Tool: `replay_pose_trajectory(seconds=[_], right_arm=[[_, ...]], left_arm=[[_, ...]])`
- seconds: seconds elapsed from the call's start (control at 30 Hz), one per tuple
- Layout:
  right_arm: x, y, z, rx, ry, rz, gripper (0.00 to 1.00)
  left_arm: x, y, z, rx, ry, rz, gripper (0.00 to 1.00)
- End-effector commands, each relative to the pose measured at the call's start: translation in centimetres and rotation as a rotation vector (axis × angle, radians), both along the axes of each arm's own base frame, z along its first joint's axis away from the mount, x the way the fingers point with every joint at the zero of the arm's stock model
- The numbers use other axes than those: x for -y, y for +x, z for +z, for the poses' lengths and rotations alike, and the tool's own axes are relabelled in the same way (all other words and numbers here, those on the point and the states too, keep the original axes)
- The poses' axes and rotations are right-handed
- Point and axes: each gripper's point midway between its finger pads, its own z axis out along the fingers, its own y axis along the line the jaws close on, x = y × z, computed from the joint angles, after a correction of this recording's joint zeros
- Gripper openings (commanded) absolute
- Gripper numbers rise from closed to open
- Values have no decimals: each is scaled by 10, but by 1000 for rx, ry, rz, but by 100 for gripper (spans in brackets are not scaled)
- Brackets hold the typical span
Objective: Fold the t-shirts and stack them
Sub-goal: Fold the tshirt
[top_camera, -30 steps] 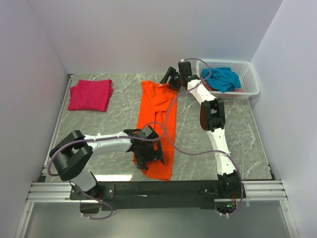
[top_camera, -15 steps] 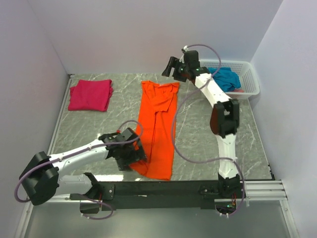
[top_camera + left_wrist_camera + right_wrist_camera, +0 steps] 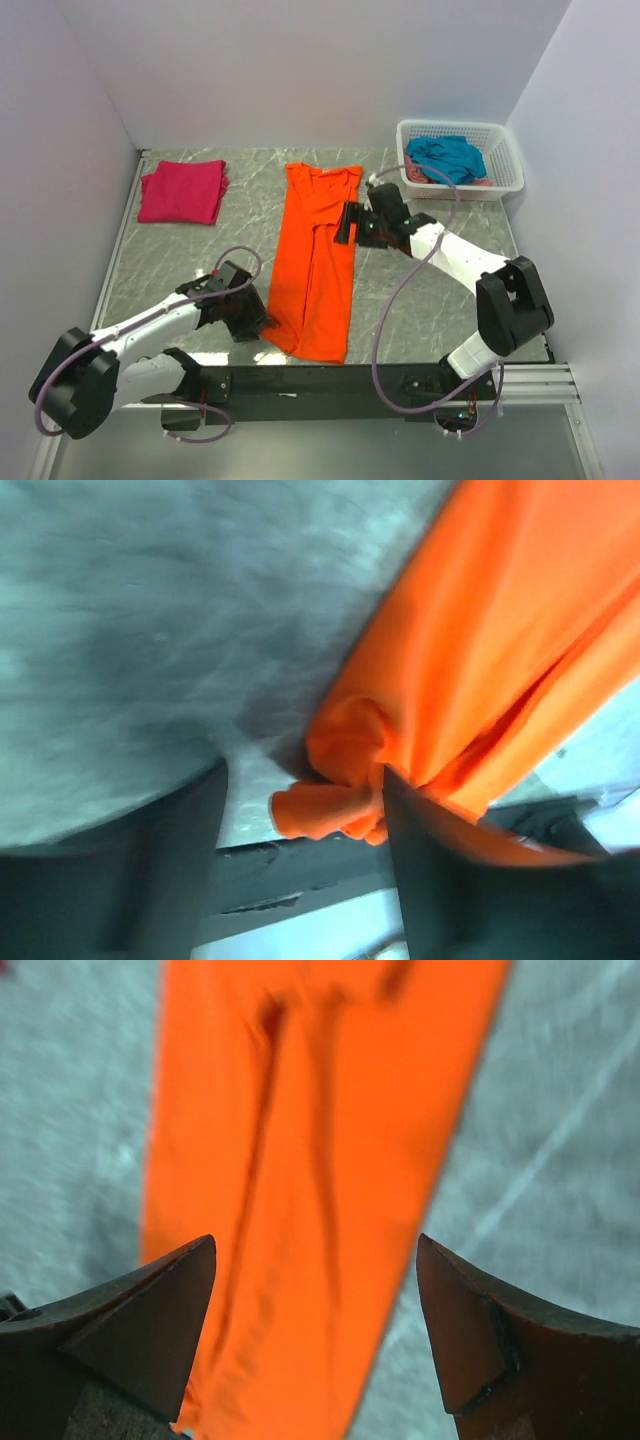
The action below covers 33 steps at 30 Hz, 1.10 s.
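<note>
Your left gripper (image 3: pixel 302 775) stands parted around the bunched near-left corner of the orange shirt (image 3: pixel 322 260), not yet clamped. Your right gripper (image 3: pixel 315 1242) hangs wide open over its right edge. The shirt lies as a long strip mid-table. The pink shirt (image 3: pixel 182 190) sits folded at the far-left corner. The teal shirt (image 3: pixel 447 158) is in the basket (image 3: pixel 508 150) at the far-right corner.

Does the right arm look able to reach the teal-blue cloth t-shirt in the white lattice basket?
Probably yes: the teal-blue cloth t-shirt lies on top in the open-topped white lattice basket, with nothing between it and the right gripper.
</note>
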Motion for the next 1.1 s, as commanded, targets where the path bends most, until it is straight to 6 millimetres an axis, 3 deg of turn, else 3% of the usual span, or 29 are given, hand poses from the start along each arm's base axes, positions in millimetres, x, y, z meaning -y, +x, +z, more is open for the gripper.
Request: replay_pose_trajectory(seconds=[0.0,0.07,0.17,0.37,0.63,0.73,0.77,0.8,0.9,1.07], right_arm=[[11,-12,9,51,-13,-74,87],[17,-24,9,40,-19,-75,87],[25,-44,-1,1,-36,-64,87],[26,-93,-26,-84,-49,-7,87],[5,-170,-54,-196,-16,174,86],[1,-197,-58,-210,-26,243,84],[-1,-209,-61,-220,-35,280,84],[-5,-216,-62,-219,-26,312,83],[-17,-241,-66,-225,-19,416,81],[-25,-263,-75,-236,-101,484,79]], left_arm=[[15,-4,-7,1,-79,-107,56],[22,-11,-9,-10,-126,-151,45],[18,-19,-14,-36,-126,-163,36],[-5,-35,-28,-97,-23,-112,35],[-14,-42,-34,-123,19,-93,35],[-13,-48,-36,-140,0,-95,28],[-13,-49,-35,-142,-5,-92,15],[-15,-53,-38,-156,-2,-89,12],[-14,-60,-40,-166,-31,-87,10],[-12,-60,-37,-164,-49,-69,9]])
